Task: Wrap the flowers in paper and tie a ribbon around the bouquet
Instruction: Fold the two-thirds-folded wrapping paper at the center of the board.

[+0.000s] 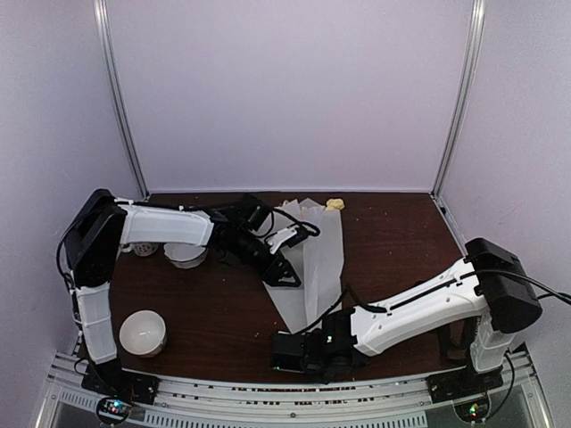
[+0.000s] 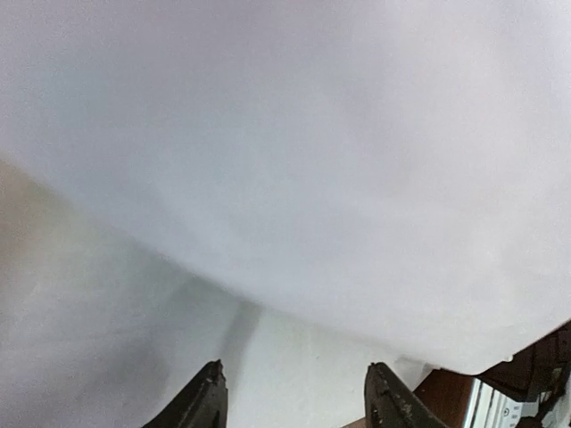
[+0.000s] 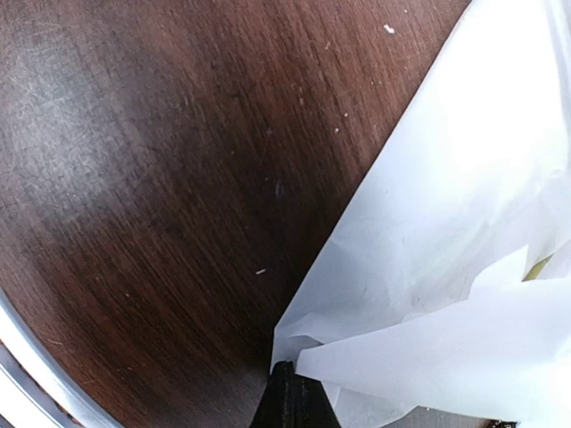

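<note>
The paper [image 1: 314, 259] lies folded into a long white cone down the middle of the table, and it fills the left wrist view [image 2: 294, 178]. One yellow bloom of the flowers [image 1: 335, 204] shows at its far wide end; the stems are hidden inside. My left gripper [image 1: 278, 269] is over the cone's left edge, open [image 2: 299, 383], with nothing between its fingers. My right gripper [image 1: 290, 350] is at the cone's near narrow end, shut [image 3: 293, 388] on the paper's corner [image 3: 290, 343]. I cannot tell the ribbon apart from the black cables.
Two white bowls stand at the left, one near the front [image 1: 144, 332] and one under the left arm [image 1: 186, 254]. A metal rail [image 1: 268, 392] runs along the near edge of the dark wood table [image 1: 401, 241]. White walls close the back and sides.
</note>
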